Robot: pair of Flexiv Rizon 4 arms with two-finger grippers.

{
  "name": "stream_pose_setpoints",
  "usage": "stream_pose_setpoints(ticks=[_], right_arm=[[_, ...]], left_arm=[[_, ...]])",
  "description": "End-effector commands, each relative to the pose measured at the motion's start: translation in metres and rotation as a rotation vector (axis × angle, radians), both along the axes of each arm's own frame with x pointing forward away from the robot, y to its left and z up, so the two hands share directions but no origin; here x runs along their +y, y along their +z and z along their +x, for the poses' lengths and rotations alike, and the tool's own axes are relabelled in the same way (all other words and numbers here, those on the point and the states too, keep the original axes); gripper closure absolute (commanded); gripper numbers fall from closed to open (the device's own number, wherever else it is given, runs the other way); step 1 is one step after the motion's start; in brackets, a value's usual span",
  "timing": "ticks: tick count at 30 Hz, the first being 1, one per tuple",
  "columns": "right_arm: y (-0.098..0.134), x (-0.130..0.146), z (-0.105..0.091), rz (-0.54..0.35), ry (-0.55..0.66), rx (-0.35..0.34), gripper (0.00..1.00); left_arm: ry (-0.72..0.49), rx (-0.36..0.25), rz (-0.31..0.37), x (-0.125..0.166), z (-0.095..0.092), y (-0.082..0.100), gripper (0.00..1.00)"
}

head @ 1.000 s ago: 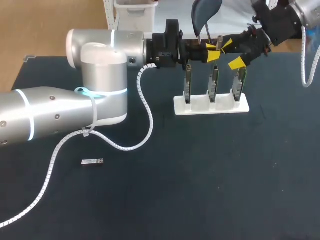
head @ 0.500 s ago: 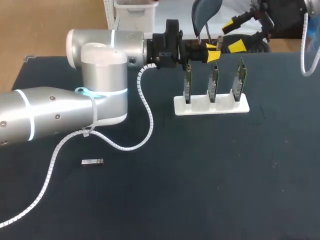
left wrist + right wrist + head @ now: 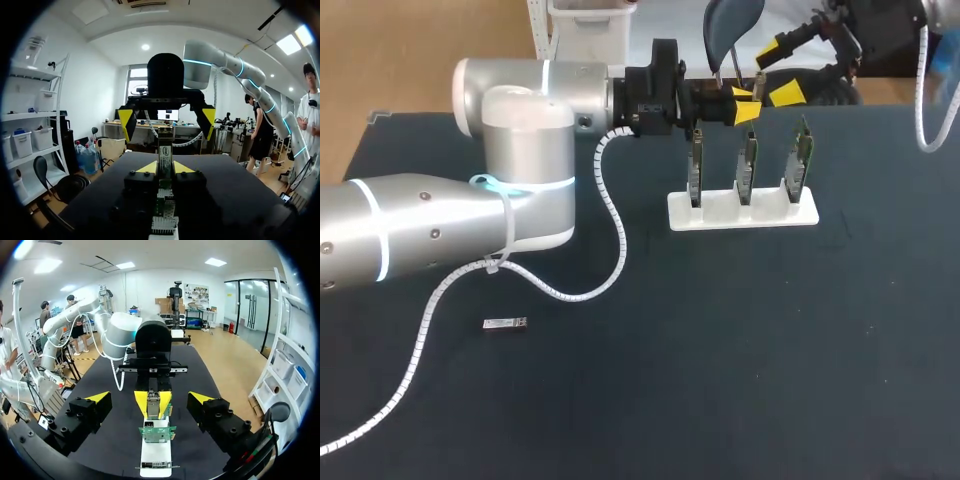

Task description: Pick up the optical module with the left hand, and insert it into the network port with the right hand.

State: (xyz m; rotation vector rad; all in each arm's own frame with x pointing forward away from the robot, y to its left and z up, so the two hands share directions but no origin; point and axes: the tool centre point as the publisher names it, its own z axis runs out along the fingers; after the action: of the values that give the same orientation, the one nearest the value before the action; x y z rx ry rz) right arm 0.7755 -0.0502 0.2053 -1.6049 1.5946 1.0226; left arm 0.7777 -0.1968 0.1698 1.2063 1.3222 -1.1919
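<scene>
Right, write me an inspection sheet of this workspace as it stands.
Surface: dark table, bare in front.
Job's things: optical module held above three upright circuit boards in a white stand; a second module lies loose on the table by the left arm.
Clutter: nothing seen.
Grippers: left gripper shut on the optical module; right gripper open, holding nothing, past the stand's far side.
Cables: spiral-wrapped cable runs along the left arm and drapes onto the table; right arm's cable hangs clear.
Surroundings: nothing seen reaching over the table.
</scene>
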Motion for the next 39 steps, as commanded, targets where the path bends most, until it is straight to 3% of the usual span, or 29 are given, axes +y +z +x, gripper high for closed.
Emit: stream_pose_setpoints(ticks=[1,33,34,35,39], right_arm=[[0.0,0.003,-0.001,-0.004,-0.012,-0.001,0.0],[-0.002,0.013,0.009,-0.012,-0.018,0.026,0.0],[-0.002,0.013,0.008,-0.009,-0.013,0.025,0.69],[-0.002,0.013,0.008,-0.009,-0.004,0.02,1.0],[-0.003,0.013,0.007,-0.016,-0.005,0.018,1.0]], left_arm=[[-0.001,0.001,0.0,-0.001,0.002,-0.001,1.0],[-0.001,0.001,0.0,-0.001,0.002,-0.001,1.0],[-0.001,0.001,0.0,-0.001,0.002,-0.001,1.0],[-0.001,0.001,0.0,-0.001,0.002,-0.001,1.0],[-0.001,0.001,0.0,-0.001,0.002,-0.001,1.0]])
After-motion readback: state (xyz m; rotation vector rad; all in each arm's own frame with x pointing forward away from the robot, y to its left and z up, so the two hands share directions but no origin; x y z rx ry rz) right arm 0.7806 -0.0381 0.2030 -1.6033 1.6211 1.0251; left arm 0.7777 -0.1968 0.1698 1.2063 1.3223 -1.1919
